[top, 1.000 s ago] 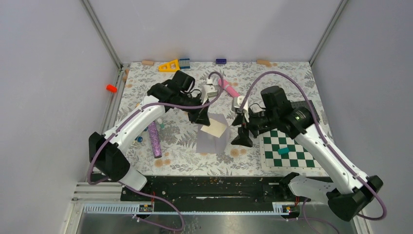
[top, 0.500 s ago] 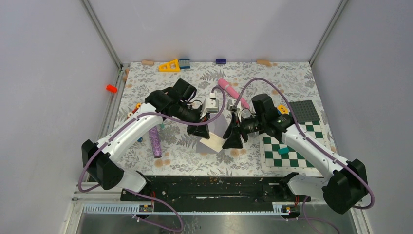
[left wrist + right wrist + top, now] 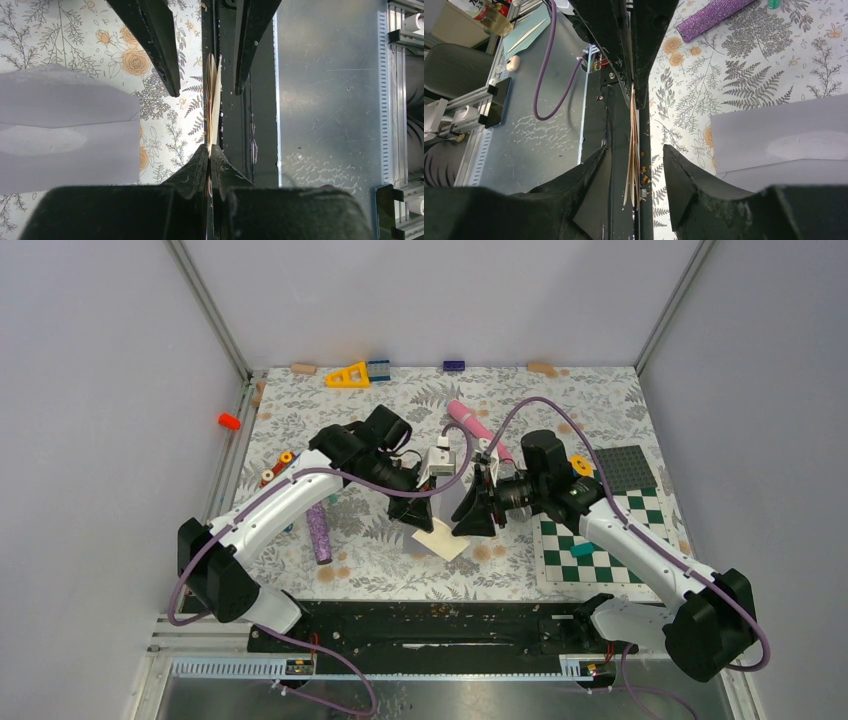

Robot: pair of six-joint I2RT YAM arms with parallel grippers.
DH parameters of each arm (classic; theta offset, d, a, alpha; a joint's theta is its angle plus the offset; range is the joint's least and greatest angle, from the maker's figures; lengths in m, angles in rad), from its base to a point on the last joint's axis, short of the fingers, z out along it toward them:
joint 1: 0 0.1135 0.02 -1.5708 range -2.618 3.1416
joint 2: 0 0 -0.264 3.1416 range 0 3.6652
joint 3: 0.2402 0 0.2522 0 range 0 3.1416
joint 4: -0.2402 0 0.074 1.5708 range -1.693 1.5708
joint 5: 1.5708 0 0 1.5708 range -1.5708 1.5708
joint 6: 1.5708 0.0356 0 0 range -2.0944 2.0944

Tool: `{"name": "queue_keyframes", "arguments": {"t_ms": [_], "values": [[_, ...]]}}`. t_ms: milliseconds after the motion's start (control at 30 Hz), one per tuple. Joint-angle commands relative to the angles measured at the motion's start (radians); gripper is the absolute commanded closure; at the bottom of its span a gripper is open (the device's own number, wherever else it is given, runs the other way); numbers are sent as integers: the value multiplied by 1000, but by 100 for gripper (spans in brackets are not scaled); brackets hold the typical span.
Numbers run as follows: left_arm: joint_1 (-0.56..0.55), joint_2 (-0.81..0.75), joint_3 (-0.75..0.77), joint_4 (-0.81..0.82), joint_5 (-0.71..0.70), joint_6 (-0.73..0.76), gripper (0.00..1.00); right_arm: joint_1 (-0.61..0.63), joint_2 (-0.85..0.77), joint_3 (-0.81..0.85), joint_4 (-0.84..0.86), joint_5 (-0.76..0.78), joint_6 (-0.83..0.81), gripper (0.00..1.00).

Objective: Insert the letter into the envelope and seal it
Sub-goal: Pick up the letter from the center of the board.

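Observation:
The letter is a folded cream sheet held on edge above the table. My left gripper is shut on one edge of it; the pinch shows in the left wrist view, gripper, letter. My right gripper faces it from the other side. Its jaws stand open astride the letter's free edge, a gap showing on each side, gripper. The pale grey envelope lies flat on the floral cloth under both grippers, envelope, mostly hidden in the top view.
A green-and-white chess mat with a teal piece lies at the right, a dark baseplate behind it. A purple glitter tube lies left, a pink cylinder behind the grippers. Small blocks line the back edge, among them a yellow triangle.
My right gripper has swung left to the letter and its jaws have narrowed around the free edge. The left gripper has carried the letter slightly forward, still pinched.

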Motion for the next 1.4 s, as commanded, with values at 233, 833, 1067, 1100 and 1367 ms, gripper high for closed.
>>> {"name": "queue_keyframes", "arguments": {"t_ms": [233, 833, 1067, 1100, 1367], "values": [[-6, 8, 32, 7, 51, 12, 100, 38, -7, -6, -45, -26, -84, 53], [-6, 11, 35, 7, 57, 9, 100, 60, 16, 15, -96, -10, -125, 86], [0, 2, 26, 38, 21, -15, 43, 46, 3, 27, -71, 0, -73, 100], [12, -10, 18, 59, 11, -31, 24, 32, -2, 22, -45, -2, -44, 100], [259, -129, -129, 393, 33, -310, 1, -68, -18, -74, 205, 66, 198, 100]]}}
